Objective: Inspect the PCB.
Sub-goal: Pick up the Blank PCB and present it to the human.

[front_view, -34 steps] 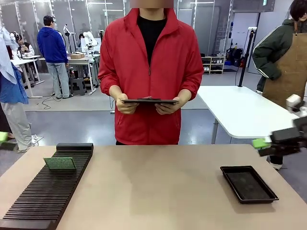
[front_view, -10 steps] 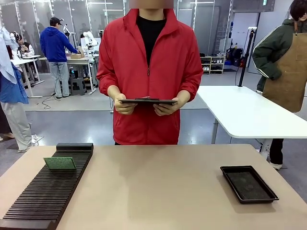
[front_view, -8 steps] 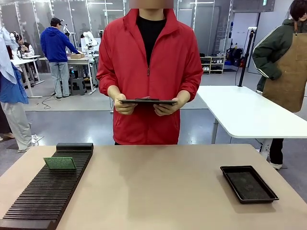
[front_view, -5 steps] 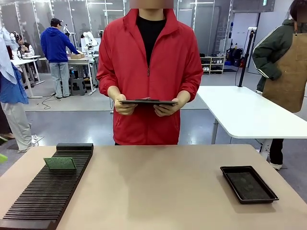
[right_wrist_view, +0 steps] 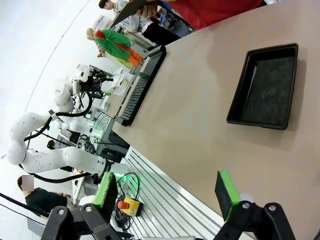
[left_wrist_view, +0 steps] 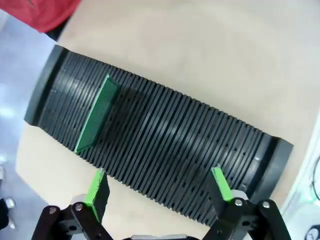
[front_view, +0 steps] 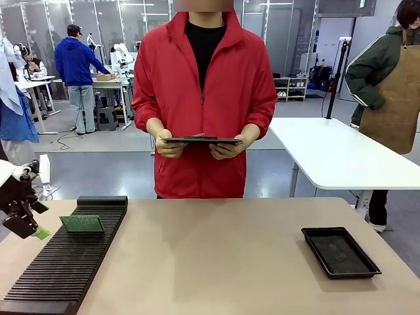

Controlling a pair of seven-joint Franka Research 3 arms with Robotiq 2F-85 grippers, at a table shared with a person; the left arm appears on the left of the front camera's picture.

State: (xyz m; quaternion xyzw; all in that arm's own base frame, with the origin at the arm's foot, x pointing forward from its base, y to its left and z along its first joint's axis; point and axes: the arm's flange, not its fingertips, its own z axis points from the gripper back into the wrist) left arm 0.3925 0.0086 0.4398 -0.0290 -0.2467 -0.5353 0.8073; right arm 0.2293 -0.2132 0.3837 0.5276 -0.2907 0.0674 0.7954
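Standing edgewise, the thin green PCB (left_wrist_view: 96,114) lies crosswise in the ribbed black rack (left_wrist_view: 170,150). Both left gripper (left_wrist_view: 159,182) and right gripper (right_wrist_view: 167,192) gape.

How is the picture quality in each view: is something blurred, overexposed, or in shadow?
Front view: even light and sharp, with only a faint shadow on the table. Left wrist view: a little soft; the PCB throws a dark shadow on the slotted rack. Right wrist view: the upper left corner is washed out white, while the black tray is clear.

Beige table (front_view: 216,262): slotted black rack (front_view: 59,275) left, black tray (front_view: 340,252) right.
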